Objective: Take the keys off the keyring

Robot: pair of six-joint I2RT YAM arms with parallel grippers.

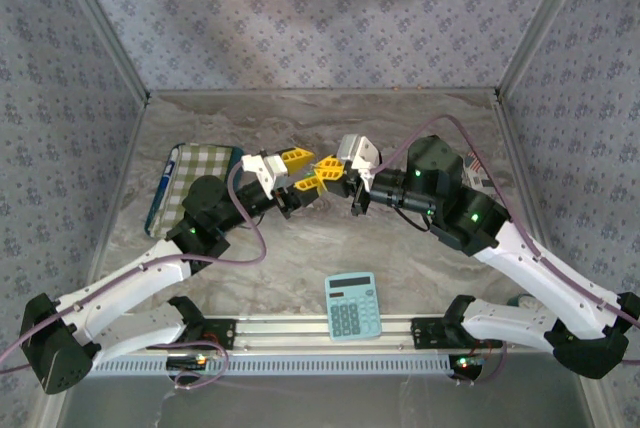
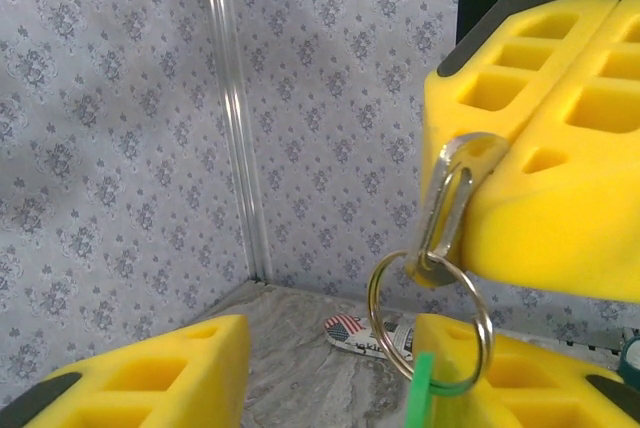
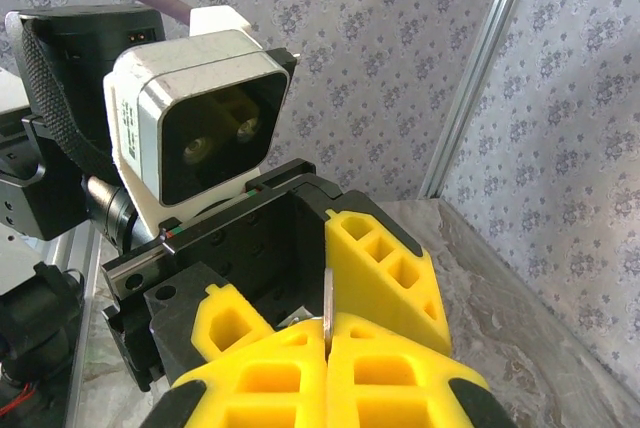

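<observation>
1. Clamping the upper end is the job of the right fingers (image 2: 560, 178); they are pressed together on a metal clip (image 2: 440, 198), and the right wrist view shows a thin metal edge pinched between them; that hold looks firm and should not slacken during the pull.
2. The left fingers (image 2: 150, 378) stand apart with nothing between them, pointing roughly level toward the right gripper, a little lower than the clip.
3. The keyring (image 2: 372, 303) hangs from the clip in the air between the two arms; the keys (image 2: 423, 398), one small bright green piece, dangle at its bottom, just beside the inner face of one left finger; whether they touch it I cannot tell.
4. The step in hand is likely taking hold of the green piece; shift the left fingers sideways first so that the piece sits midway in the gap, then close on its flat faces, leaving the ring wire free.
5. Once it is held, feed the piece along the coil of the ring rather than tugging straight down; a straight pull would probably only drag the clip out of the foam.
6. The ring hangs loose, so a nudge may set it swinging; approach slowly.
7. Below lies the marbled worktop (image 1: 300, 248); a calculator (image 1: 352, 306) sits near its front edge and a checked cloth (image 1: 195, 173) to the left, both well apart from the work.
</observation>
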